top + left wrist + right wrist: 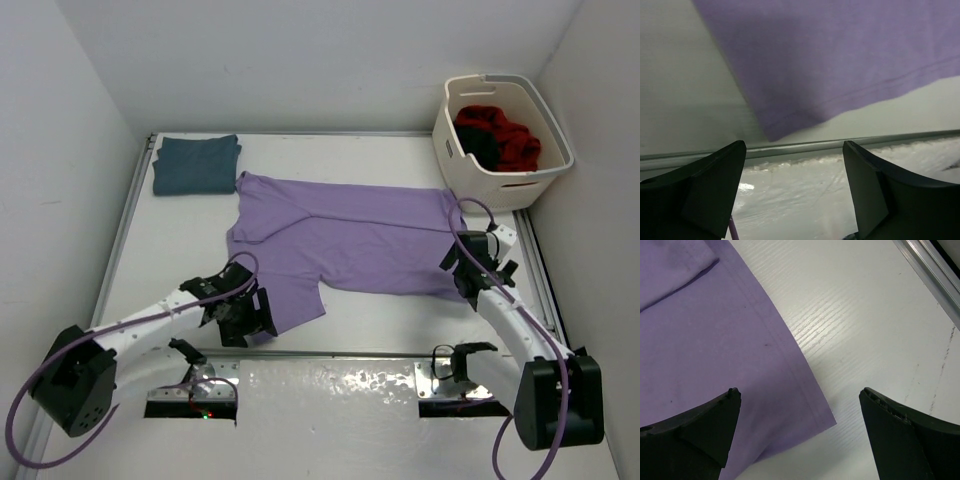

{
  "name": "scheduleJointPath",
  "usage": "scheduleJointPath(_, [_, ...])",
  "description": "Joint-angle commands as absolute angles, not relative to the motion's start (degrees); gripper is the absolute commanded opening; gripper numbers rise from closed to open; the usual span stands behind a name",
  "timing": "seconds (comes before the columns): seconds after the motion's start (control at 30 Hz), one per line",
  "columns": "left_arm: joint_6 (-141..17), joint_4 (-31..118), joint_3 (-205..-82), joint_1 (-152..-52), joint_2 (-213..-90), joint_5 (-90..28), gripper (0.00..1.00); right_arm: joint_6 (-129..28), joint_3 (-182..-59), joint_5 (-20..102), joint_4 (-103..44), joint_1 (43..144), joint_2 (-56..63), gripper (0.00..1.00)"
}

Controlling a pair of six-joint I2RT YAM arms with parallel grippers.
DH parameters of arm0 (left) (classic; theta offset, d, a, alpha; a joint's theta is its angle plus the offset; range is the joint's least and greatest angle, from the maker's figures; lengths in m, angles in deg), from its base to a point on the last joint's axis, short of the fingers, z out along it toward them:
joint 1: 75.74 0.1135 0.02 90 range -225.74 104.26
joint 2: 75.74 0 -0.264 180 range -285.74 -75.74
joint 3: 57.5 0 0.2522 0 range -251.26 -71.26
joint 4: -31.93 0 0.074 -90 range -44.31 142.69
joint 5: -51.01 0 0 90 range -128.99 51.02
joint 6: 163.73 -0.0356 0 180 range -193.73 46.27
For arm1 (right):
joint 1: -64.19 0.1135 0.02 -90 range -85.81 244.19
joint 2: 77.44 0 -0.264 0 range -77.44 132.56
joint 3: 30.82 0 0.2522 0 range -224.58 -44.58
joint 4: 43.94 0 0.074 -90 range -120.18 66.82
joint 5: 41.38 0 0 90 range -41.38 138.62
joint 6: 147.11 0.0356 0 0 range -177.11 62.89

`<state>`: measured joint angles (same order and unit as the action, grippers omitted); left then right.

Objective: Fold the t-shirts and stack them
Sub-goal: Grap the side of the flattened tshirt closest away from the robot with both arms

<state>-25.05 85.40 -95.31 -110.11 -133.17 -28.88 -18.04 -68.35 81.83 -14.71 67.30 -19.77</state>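
Lavender t-shirt [350, 235], long axis parallel to the counter's [390, 322] near edge, near corners just ahead of left arm [150, 322] and right arm [515, 325] alike; both jaws released, empty.

Lavender shirt [340, 245] dead centre: plain pale purple, no print, just a stitched hem line along its edge (a few tiny dark specks show up close on the right wrist view). Beyond its far left corner, the teal shirt [195, 165], solid blue-green. Off to its far right, a cream basket [505, 182] with the red shirt [512, 142] and black shirt [478, 142] in it, both plain. The table [400, 160] under the lavender is white and faintly ribbed. On the lavender's near side: white arms [150, 325], black left gripper [250, 320], black right gripper [470, 265], purple cables [9, 425], a shiny silver strip [330, 385].
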Motion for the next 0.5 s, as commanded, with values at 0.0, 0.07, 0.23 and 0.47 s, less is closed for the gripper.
scheduleJointPath(0.0, [-24.08,84.63,-95.95,-110.98,-137.25,-29.57,0.76,-16.86,-68.40,84.13,-16.38,67.00,-20.05,0.99])
scheduleJointPath(0.07, [-24.34,83.84,-95.87,-110.99,-139.01,-32.30,0.74,-17.03,-68.22,84.56,-16.55,67.00,-20.40,0.99])
scheduleJointPath(0.23, [-24.95,79.27,-94.99,-110.99,-142.44,-34.06,0.64,-17.65,-68.22,85.09,-16.20,66.91,-21.19,0.99])
scheduleJointPath(0.47, [-27.59,77.24,-97.18,-111.07,-146.22,-34.85,0.43,-18.44,-68.57,85.27,-15.06,66.82,-19.88,0.99])
